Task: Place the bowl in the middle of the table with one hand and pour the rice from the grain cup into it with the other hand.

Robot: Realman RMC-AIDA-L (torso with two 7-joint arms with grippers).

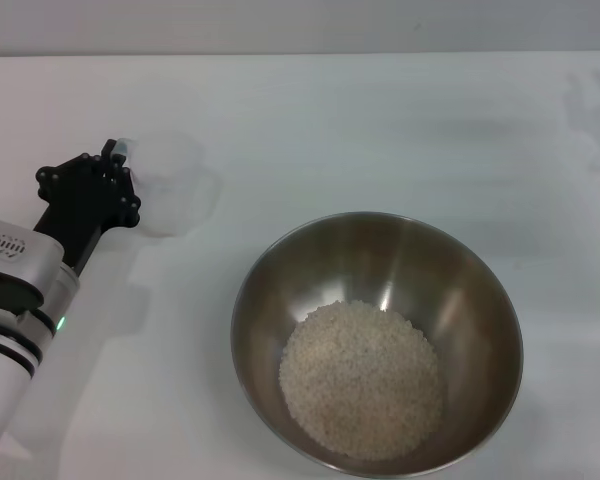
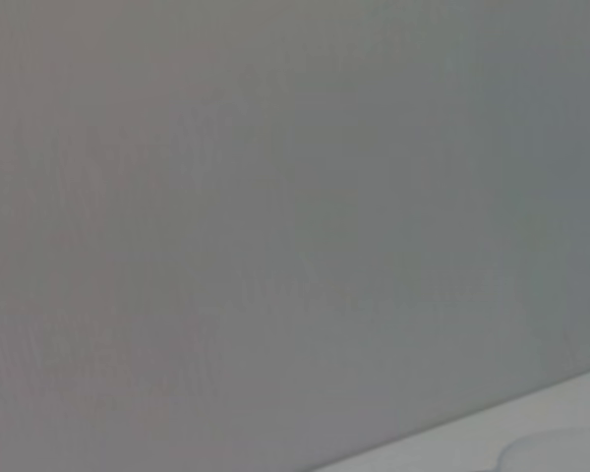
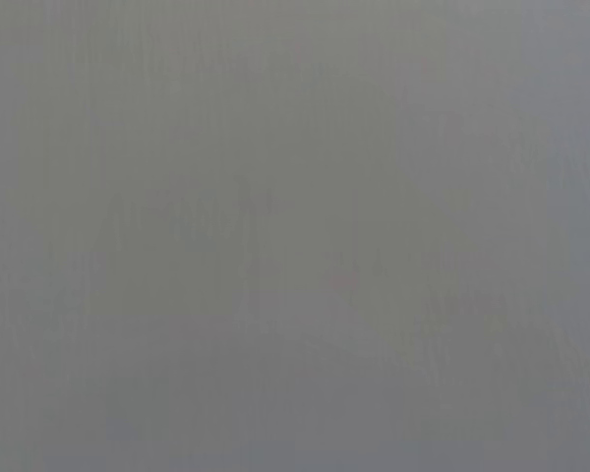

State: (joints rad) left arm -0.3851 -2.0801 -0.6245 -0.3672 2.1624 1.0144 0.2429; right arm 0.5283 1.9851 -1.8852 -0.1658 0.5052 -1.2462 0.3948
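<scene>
Rice [image 1: 362,378] is sitting mounded in the bowl [image 1: 280,270] on the table [image 1: 380,120]. I'm seeing my left gripper [image 1: 115,160] touching the upright grain cup [image 1: 175,190]; finger opening I cannot tell.

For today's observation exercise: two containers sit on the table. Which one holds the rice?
The bowl, the large steel one nearer the robot, holds the mound of rice. The small clear grain cup, by the left gripper on the table, looks empty.

grey wall [image 1: 300,25], soft even light
</scene>
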